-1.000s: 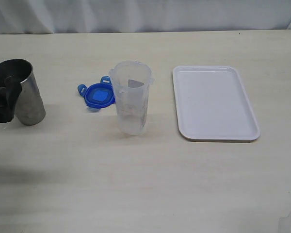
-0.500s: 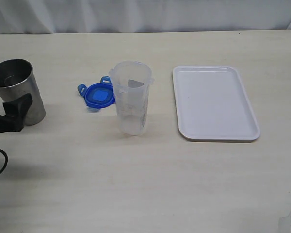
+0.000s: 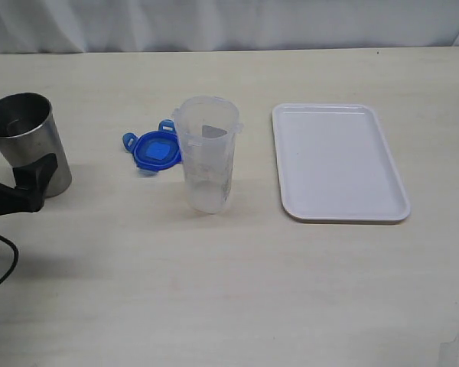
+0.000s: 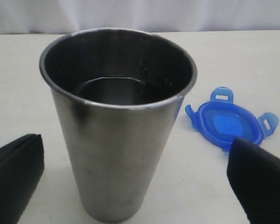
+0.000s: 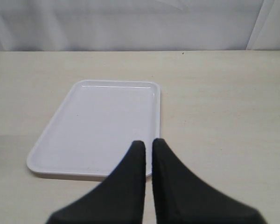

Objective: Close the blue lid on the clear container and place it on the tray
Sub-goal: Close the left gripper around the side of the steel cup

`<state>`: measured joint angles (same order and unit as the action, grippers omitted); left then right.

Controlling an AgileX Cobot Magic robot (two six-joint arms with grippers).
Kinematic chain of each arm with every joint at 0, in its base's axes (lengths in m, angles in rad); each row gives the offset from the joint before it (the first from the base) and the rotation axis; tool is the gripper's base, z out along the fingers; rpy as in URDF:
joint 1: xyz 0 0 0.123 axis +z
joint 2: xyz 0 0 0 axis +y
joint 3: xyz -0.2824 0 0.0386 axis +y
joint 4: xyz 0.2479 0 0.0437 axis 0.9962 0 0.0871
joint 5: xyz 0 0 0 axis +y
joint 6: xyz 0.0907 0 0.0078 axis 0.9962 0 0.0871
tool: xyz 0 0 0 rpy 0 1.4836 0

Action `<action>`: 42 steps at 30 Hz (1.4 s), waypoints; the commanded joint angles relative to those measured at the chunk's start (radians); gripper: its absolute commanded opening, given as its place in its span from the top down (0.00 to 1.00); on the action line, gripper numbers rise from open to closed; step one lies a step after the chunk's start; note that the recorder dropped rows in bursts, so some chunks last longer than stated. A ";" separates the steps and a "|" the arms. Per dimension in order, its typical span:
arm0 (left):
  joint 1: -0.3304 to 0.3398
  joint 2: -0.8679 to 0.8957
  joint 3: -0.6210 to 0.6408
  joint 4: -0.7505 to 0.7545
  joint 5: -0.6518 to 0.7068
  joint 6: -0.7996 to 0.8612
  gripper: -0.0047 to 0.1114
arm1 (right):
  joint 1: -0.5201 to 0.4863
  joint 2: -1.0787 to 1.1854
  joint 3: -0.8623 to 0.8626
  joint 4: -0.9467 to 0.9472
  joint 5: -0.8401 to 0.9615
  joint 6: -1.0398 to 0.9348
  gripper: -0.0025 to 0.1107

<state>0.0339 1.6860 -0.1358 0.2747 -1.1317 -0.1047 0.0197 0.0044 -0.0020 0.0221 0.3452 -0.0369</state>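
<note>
Standing upright, clear container (image 3: pixel 206 157); blue lid (image 3: pixel 154 149) flat just beside; tray (image 3: pixel 340 160) apart.

I saw a grey steel cup (image 3: pixel 27 141) standing upright on the pale wood-grain table (image 3: pixel 229 298), mouth up, its inside dark. I could tell that it held some liquid. Behind the cup, past the table's far edge, hung a white backdrop (image 3: pixel 214 23).

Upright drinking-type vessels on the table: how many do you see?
2: the steel cup at the far left, the clear container near the middle beside the blue lid. None appears hidden.
</note>
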 commanded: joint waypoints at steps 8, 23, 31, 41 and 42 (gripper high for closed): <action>-0.006 0.097 -0.063 -0.024 -0.037 0.029 0.06 | -0.006 -0.004 0.002 -0.008 0.000 0.000 0.93; -0.006 0.192 -0.154 -0.024 -0.078 0.029 0.06 | -0.006 -0.004 0.002 -0.008 0.000 0.000 0.93; -0.006 0.261 -0.179 -0.021 -0.089 0.029 0.06 | -0.006 -0.004 0.002 -0.008 0.000 0.000 0.93; -0.006 0.281 -0.200 -0.013 -0.089 0.029 0.06 | -0.006 -0.004 0.002 -0.008 0.000 0.000 0.93; -0.006 0.281 -0.208 -0.004 -0.089 0.029 0.06 | -0.006 -0.004 0.002 -0.008 0.000 0.000 0.93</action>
<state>0.0339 1.9625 -0.3246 0.2605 -1.2027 -0.0781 0.0197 0.0044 -0.0020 0.0221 0.3452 -0.0369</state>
